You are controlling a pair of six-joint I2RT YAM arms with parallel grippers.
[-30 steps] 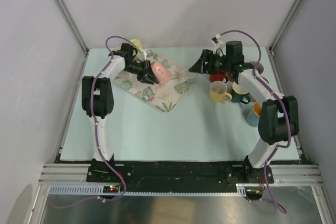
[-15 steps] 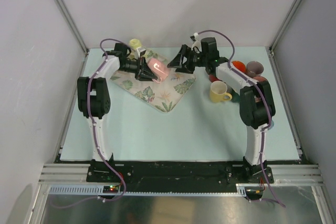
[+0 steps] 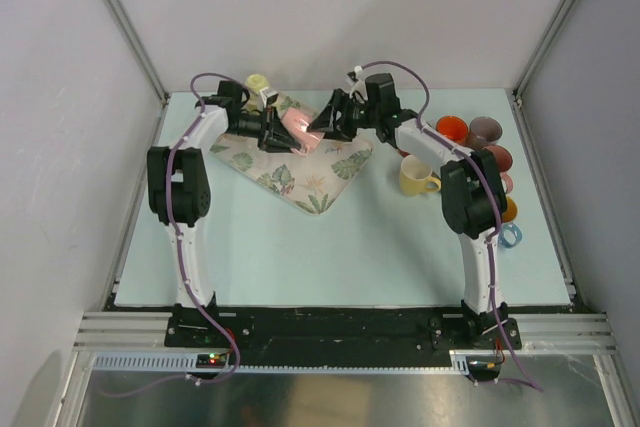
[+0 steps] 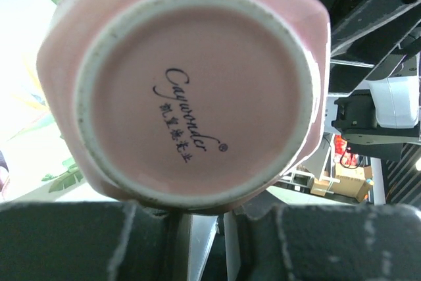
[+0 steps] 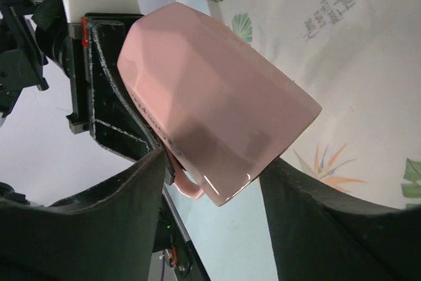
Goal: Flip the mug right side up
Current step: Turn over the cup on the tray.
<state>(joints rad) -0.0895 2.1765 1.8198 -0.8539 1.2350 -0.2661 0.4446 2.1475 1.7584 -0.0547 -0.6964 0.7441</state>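
There is one pink mug [image 3: 300, 130] at 11 o'clock and one leaf-print mat [image 3: 320, 185] under it. Yellow cups number two: a pale yellow cup [image 3: 258, 81] at 11 o'clock and a yellow mug [image 3: 415, 176] at 2 o'clock. At 3 o'clock the clustered mugs [image 3: 485, 131] show at least six, partly hidden. There are two arms, the left arm [image 3: 185, 182] and the right arm [image 3: 470, 197].

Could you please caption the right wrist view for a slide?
Left gripper holds pink mug over leafy mat; open right gripper flanks it.

Table [image 3: 300, 247]: pale green top, walled on three sides.
Far left: leaf-print mat [image 3: 322, 187], lying askew.
Far right: yellow mug [image 3: 415, 175], upright, near a cluster of coloured mugs [image 3: 472, 133].
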